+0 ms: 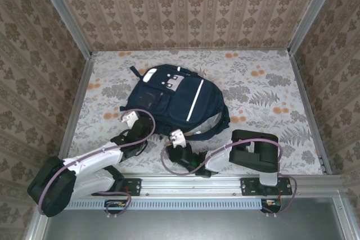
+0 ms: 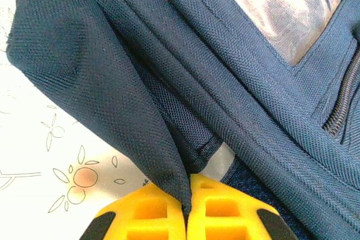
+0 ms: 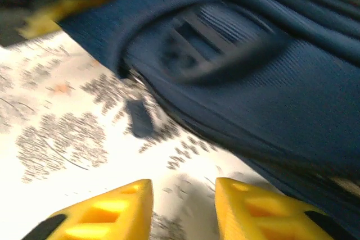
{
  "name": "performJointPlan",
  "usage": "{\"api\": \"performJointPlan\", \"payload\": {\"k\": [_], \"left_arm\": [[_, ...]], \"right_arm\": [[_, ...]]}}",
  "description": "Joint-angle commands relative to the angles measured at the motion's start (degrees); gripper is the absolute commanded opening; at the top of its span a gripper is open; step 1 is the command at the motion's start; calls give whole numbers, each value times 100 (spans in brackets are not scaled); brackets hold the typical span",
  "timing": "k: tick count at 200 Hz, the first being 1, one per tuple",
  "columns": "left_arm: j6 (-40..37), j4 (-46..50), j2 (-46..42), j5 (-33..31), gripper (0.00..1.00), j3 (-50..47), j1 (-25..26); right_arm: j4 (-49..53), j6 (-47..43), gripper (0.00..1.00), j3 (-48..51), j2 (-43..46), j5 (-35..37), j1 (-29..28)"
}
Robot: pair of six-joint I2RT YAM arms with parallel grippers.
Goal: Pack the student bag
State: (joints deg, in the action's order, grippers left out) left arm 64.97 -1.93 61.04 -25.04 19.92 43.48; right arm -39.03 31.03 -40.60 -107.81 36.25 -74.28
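The student bag lies flat on the flower-patterned tabletop, about midway between the far and near edges and somewhat closer to the left edge. Its front faces up, with the white stripe running along it and the grey-white patch at the end nearer the far edge.

The left claw is at the bag's near-left side. In the left wrist view the left claw is clenched on a fold of the bag's navy fabric, the yellow fingers pressed together with the cloth pinched between them. A zipper runs along the right of that view.

The right claw sits at the bag's near edge. In the blurred right wrist view the right claw is released, its jaws apart over bare tabletop, just beside the bag and gripping nothing.
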Motion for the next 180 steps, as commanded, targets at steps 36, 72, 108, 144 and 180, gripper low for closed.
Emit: {"api": "performJointPlan", "payload": {"k": [36, 72, 108, 144, 180], "left_arm": [[104, -46, 112, 258, 0, 318, 159], [95, 176, -128, 233, 0, 375, 164], [108, 291, -250, 210, 0, 416, 203], [139, 297, -228, 240, 0, 425, 217], [122, 370, -271, 188, 0, 433, 183]], "right_arm": [[188, -127, 46, -688, -418, 433, 16], [211, -70, 49, -908, -699, 462, 163], [160, -85, 52, -1174, -907, 523, 261], [48, -81, 45, -1367, -1160, 670, 331], [-113, -96, 11, -1161, -1069, 788, 297]]}}
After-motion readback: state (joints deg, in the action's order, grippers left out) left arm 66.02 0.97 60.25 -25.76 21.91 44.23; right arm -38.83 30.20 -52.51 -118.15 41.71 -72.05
